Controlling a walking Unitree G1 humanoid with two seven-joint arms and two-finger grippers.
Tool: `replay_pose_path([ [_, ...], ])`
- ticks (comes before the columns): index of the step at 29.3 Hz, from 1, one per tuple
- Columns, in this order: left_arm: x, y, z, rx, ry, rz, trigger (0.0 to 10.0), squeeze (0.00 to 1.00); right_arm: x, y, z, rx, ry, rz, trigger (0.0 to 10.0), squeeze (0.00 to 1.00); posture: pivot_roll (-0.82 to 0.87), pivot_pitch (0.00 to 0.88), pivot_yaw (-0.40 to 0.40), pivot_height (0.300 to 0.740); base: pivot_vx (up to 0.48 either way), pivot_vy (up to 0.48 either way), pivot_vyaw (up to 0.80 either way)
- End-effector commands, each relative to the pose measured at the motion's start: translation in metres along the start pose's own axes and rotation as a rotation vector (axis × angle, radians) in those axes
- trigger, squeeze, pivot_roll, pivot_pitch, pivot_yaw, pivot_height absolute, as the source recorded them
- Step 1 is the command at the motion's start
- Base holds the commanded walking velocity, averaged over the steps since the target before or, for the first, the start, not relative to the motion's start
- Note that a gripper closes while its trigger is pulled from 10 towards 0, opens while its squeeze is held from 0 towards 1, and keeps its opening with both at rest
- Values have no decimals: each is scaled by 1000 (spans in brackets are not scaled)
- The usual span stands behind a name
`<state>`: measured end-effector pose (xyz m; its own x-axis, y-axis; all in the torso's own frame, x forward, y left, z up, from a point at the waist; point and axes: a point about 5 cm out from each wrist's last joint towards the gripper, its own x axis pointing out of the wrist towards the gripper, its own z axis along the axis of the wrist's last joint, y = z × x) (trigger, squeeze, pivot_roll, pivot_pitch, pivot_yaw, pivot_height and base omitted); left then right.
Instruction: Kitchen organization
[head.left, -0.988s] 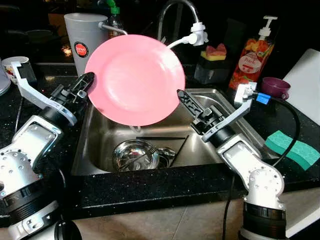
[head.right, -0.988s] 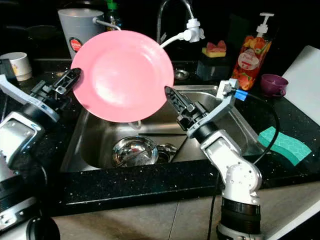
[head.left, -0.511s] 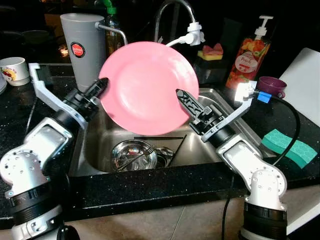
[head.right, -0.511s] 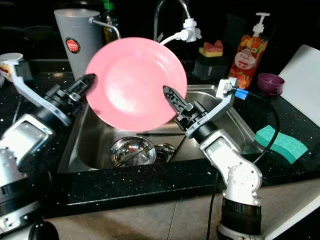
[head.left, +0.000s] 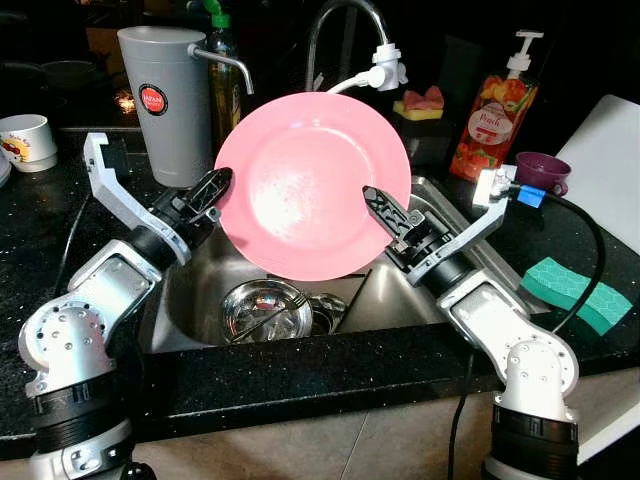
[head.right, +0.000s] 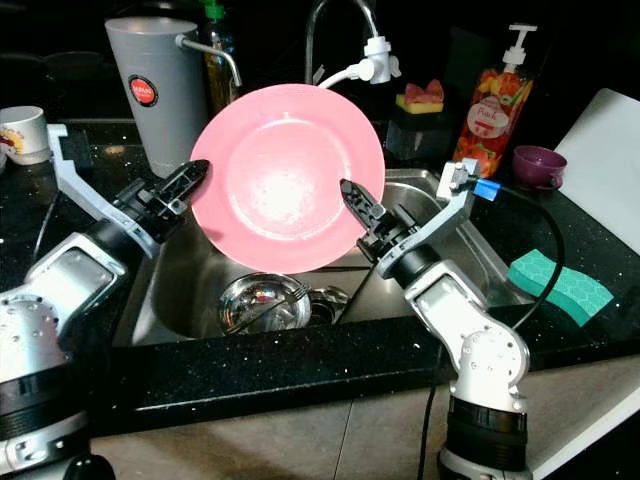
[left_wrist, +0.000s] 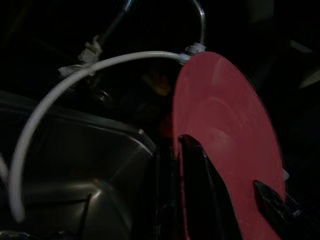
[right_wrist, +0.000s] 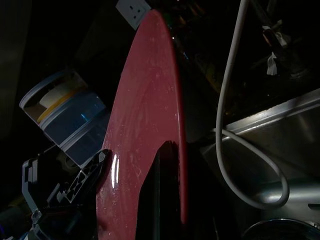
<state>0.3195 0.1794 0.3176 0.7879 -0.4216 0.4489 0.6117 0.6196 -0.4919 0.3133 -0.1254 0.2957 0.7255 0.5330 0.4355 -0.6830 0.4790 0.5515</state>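
Observation:
A round pink plate (head.left: 312, 185) stands nearly upright in the air above the steel sink (head.left: 190, 290). My left gripper (head.left: 222, 180) is shut on the plate's left rim. My right gripper (head.left: 372, 197) is shut on its lower right rim. In the left wrist view one black finger (left_wrist: 195, 175) lies across the face of the plate (left_wrist: 225, 130). In the right wrist view the plate (right_wrist: 145, 125) is seen edge-on, with a finger (right_wrist: 160, 190) against its face.
A steel bowl (head.left: 268, 310) with cutlery lies in the sink. The faucet (head.left: 335, 30) and its white hose are just behind the plate. A grey pitcher (head.left: 163, 90) stands back left. A soap bottle (head.left: 490, 115), purple cup (head.left: 545, 172) and teal sponge (head.left: 578, 292) are on the right.
The plate has moved to the right and slightly down with my left gripper. The right gripper, already at the rim before, still clasps the plate's right edge.

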Motion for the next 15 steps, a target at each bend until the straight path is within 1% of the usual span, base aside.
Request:
replay_pose_path([
  [1,0,3,-3,20,3,38,10000,1000,1,2,-1,10,10,13,0,0,35,121,-59,740,0,0,0],
  [5,-2,4,1,12,-18,49,10000,1000,2,-2,2,32,-20,-12,0,0,38,126,-59,740,0,0,0],
  [6,-3,5,4,5,-33,53,10000,0,2,-4,5,30,-38,-24,4863,0,38,126,-59,740,0,0,0],
  [7,-5,7,5,-2,-44,62,10000,0,3,-6,7,25,-53,-43,10000,0,38,126,-59,740,0,0,0],
  [9,-6,8,7,-7,-54,71,10000,0,2,-8,9,18,-66,-61,10000,0,38,126,-59,740,0,0,0],
  [10,-8,11,9,-11,-65,90,10000,0,3,-13,13,3,-89,-109,10000,0,42,131,-58,740,0,0,0],
  [11,-12,16,13,-12,-86,118,10000,0,3,-26,21,-20,-145,-199,10000,0,42,131,-58,740,0,0,0],
  [12,-12,16,13,-12,-86,118,10000,0,3,-26,21,-20,-145,-199,10000,0,42,131,-58,740,0,0,0],
  [15,-15,19,16,-7,-91,147,10000,0,2,-35,27,-48,-169,-265,10000,0,48,137,-61,740,0,0,0],
])
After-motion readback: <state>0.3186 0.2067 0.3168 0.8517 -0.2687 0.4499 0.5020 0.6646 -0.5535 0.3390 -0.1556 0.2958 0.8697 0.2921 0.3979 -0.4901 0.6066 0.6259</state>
